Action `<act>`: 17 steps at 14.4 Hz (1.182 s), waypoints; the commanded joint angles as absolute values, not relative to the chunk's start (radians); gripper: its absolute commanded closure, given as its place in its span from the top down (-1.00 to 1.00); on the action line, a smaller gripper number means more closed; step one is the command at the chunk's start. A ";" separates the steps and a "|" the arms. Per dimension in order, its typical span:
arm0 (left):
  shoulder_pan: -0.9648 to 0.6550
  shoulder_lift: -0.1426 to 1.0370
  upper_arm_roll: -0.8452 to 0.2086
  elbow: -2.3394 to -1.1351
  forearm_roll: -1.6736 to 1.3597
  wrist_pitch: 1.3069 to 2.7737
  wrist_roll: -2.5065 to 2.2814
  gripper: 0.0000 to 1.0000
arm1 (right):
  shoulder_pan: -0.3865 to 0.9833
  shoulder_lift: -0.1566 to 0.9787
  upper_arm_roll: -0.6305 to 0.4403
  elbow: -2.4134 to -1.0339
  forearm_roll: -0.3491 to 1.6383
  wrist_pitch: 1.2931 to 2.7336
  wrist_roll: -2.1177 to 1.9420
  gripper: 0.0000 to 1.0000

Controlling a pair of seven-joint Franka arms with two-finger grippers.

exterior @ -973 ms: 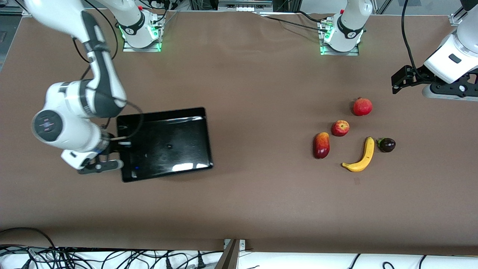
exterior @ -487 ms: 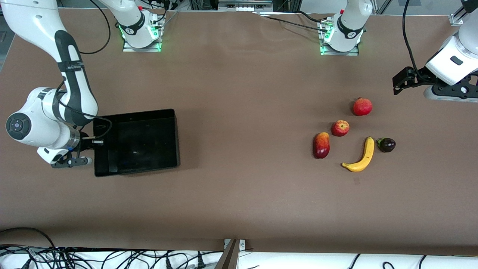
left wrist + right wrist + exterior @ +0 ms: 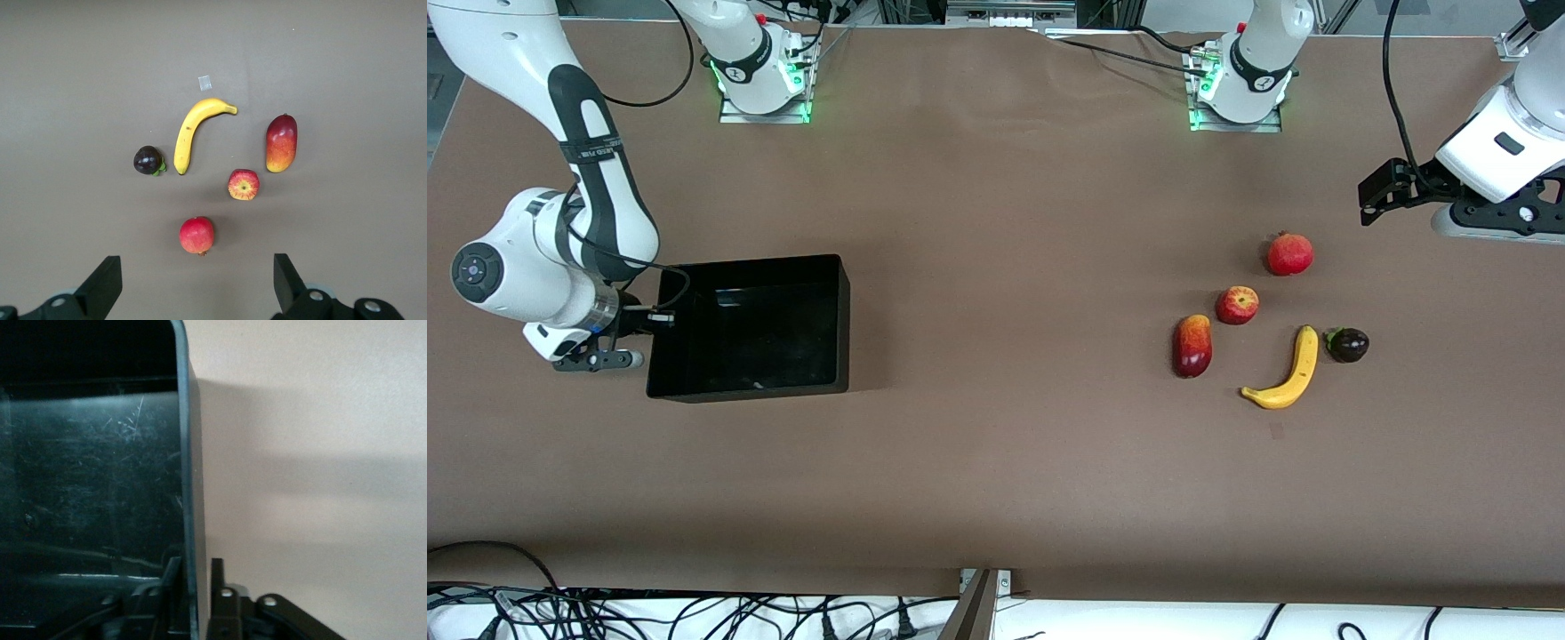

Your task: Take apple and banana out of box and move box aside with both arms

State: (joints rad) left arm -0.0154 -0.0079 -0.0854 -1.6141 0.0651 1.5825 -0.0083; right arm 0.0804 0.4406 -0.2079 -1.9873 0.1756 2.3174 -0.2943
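Note:
The black box (image 3: 747,388) sits near the right arm's end of the table. My right gripper (image 3: 655,324) is opening at its end wall (image 3: 187,487), one finger inside and one outside. The fruits lie together near the left arm's end: pomegranate (image 3: 1289,254), apple (image 3: 1237,305), mango (image 3: 1192,346), banana (image 3: 1288,372) and dark purple fruit (image 3: 1348,344). My left gripper (image 3: 1380,192) is open and empty, up in the air beside the fruits. Its wrist view shows the pomegranate (image 3: 197,235), apple (image 3: 243,185), mango (image 3: 281,143), banana (image 3: 190,133) and purple fruit (image 3: 148,160).
A small pale scrap (image 3: 1276,431) lies on the brown table just nearer the front camera than the banana. The two arm bases (image 3: 760,76) (image 3: 1240,84) stand along the table's edge farthest from the front camera. Cables hang below the near edge.
The right arm has carried the box toward its own end of the table and levelled it from a tilt. The left gripper and the fruits have stayed put.

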 commanded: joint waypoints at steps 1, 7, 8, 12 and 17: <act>-0.014 0.005 -0.086 -1.582 0.057 1.562 -0.003 1.00 | 0.074 0.341 -0.198 -2.005 0.175 2.310 -0.301 1.00; -0.014 0.005 -0.087 -1.582 0.058 1.562 -0.005 1.00 | 0.104 0.295 -0.193 -1.601 0.160 1.822 -0.305 1.00; -0.014 0.005 -0.087 -1.582 0.057 1.562 -0.005 1.00 | 0.106 0.285 -0.195 -1.560 0.160 1.762 -0.302 1.00; -0.012 0.005 -0.078 -1.582 0.057 1.562 -0.002 1.00 | 0.150 0.129 -0.190 -1.559 0.098 1.610 -0.163 1.00; -0.012 0.005 -0.078 -1.582 0.057 1.562 -0.003 1.00 | 0.179 0.071 -0.149 -1.546 0.072 1.551 -0.071 1.00</act>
State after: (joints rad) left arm -0.0141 -0.0066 -0.0794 -1.6120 0.0651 1.5825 -0.0083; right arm 0.1716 0.0756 -0.1563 -1.5422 0.0956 1.5566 -0.1100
